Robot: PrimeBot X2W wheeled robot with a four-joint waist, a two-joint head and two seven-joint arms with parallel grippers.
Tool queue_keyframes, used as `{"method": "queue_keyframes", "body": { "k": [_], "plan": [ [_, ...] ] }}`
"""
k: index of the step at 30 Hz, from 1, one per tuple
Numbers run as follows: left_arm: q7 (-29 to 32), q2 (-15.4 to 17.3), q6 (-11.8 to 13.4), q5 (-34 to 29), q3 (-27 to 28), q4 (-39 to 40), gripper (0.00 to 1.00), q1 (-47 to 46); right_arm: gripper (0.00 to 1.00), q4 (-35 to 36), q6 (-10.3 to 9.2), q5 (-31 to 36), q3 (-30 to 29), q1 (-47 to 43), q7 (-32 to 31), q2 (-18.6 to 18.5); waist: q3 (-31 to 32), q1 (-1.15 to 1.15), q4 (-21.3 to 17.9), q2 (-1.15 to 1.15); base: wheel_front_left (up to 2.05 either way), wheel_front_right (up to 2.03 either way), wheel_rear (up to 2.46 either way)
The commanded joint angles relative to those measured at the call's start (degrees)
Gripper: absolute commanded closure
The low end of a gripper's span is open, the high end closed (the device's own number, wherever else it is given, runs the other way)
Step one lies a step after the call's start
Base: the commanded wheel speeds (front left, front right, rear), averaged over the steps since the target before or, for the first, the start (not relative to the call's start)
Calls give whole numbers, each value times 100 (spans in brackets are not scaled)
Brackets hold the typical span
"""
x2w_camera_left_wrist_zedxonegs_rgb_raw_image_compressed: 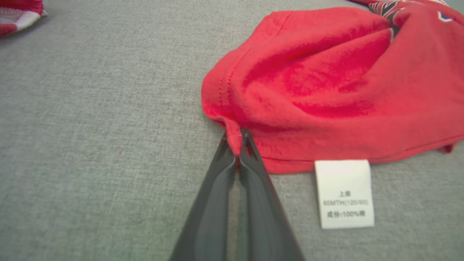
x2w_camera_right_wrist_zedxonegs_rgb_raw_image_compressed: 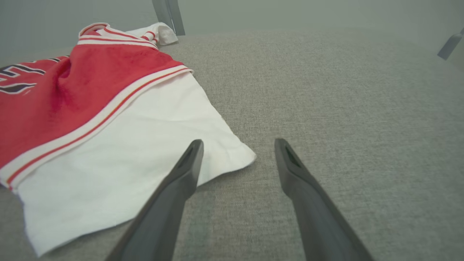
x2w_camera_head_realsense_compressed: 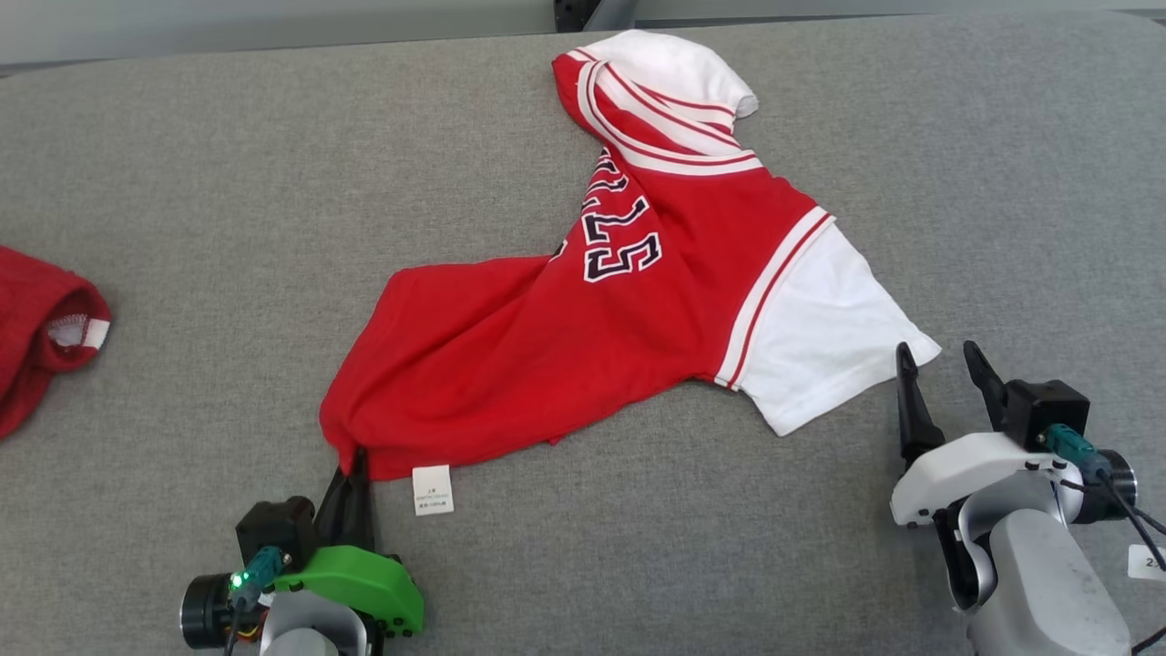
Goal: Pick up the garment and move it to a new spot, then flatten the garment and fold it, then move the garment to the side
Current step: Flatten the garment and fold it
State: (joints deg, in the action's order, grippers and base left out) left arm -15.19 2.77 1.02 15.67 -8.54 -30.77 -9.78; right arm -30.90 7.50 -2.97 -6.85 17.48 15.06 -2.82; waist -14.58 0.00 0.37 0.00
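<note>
On the table (x2w_camera_head_realsense_compressed: 200, 182) the garment (x2w_camera_head_realsense_compressed: 565, 355) lies centre, another cloth (x2w_camera_head_realsense_compressed: 36, 319) well apart at its left.

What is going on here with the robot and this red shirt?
The robot is handling a red and white jersey that lies crumpled on a grey fabric surface. Its left gripper is shut on a corner of the hem, beside the white care label. The right gripper is open by the tip of the white sleeve and holds nothing. Another red garment lies far to the left.
</note>
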Motion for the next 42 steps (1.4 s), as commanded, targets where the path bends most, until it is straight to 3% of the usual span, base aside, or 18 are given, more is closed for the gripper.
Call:
{"method": "queue_keyframes", "body": {
  "k": [1, 8, 9, 10, 11, 18, 26, 31, 35, 39, 42],
  "plan": [
    [10, 23, -19, -42, -4, -12, 100, -108, 0, -88, -2, -28, -73, 111, 17, -21, -109, 0, 89, 0, 0, 0, 0],
    [10, 24, -32, -160, -60, 51, 100, -281, 0, -818, -1, -134, -29, 457, 1, -16, -306, 0, 223, 0, 0, 0, 0],
    [11, 24, -33, -166, -64, 61, 100, -283, 30, -906, 0, -175, 14, 471, -3, -8, -316, 0, 227, 0, 0, 0, 0],
    [11, 25, -37, -173, -62, 69, 100, -284, 81, -953, 0, -195, 33, 493, -5, -6, -317, 0, 229, 0, 0, 0, 0],
    [11, 26, -40, -195, -54, 79, 100, -286, 100, -1001, 0, -231, 68, 499, -7, 0, -301, 0, 232, 0, 0, 0, 0],
    [6, 25, -97, -356, 81, 399, 100, -101, 100, -569, -1, -614, 194, 355, 6, -21, 132, 0, 142, 0, 0, 0, 0],
    [5, 217, -315, -958, 433, 1388, 100, -222, 100, 631, -2, -853, 488, 406, 10, -22, 1175, 0, -19, 0, 0, 0, 0],
    [5, 769, -502, -1149, 703, 1862, 100, -849, 100, 1412, -2, -1061, 626, 846, 16, -68, 1577, 0, -116, 0, 0, 0, 0],
    [6, 1366, -608, -1325, 838, 2088, 100, -1663, 100, 1934, -3, -1208, 669, 1454, 16, -332, 1700, 0, -159, 0, 0, 0, 0],
    [265, 1896, -725, -1438, 762, 2116, 100, -2565, 100, 2148, -4, -1223, 750, 2147, 16, -699, 1690, 0, -170, 0, 0, 0, 0],
    [428, 2043, -772, -1383, 676, 2098, 100, -2961, 100, 2108, -5, -1237, 816, 2467, -67, -849, 1611, 0, -160, 0, 0, 0, 0]
  ]
}}
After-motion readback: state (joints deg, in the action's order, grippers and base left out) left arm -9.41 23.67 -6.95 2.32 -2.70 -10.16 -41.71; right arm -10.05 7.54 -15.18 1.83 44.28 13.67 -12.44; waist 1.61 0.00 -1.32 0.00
